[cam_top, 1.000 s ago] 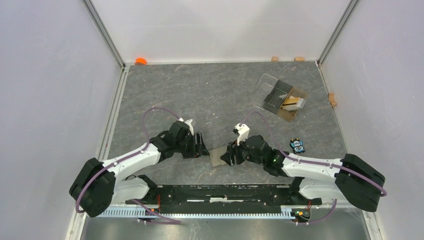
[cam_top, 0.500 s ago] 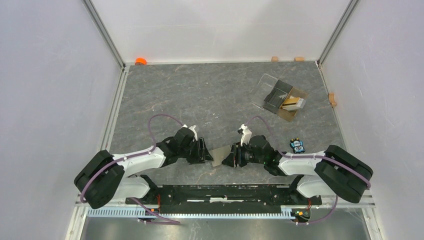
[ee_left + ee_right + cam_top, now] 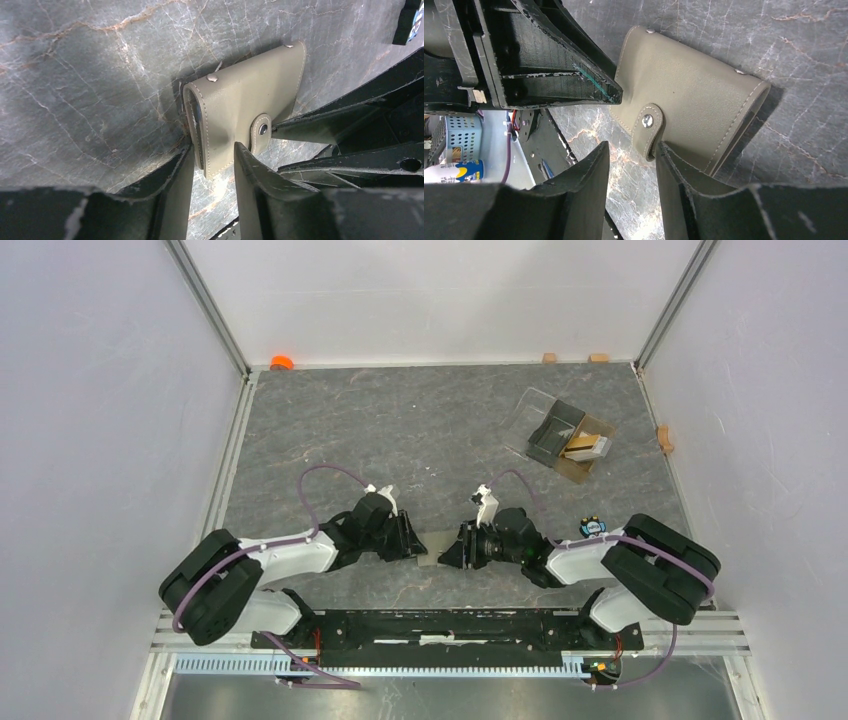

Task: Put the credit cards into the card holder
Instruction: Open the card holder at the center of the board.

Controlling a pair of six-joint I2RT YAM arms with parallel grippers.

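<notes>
Both arms have drawn inward over the last second, and the card holder, seen earlier from above as a flat patch, still shows as a patch between them. The left end effector pinches the card holder at its folded edge, one finger against the spine and the other against the outer face. The olive-khaki holder stands tilted on the surface, closed, its snap tab fastened. The right end effector is spread around that tab: one finger touches the holder beside the snap, and the other stands clear across a gap. Well apart, toward the far right of the surface, tan credit cards lie in a clear plastic box.
</notes>
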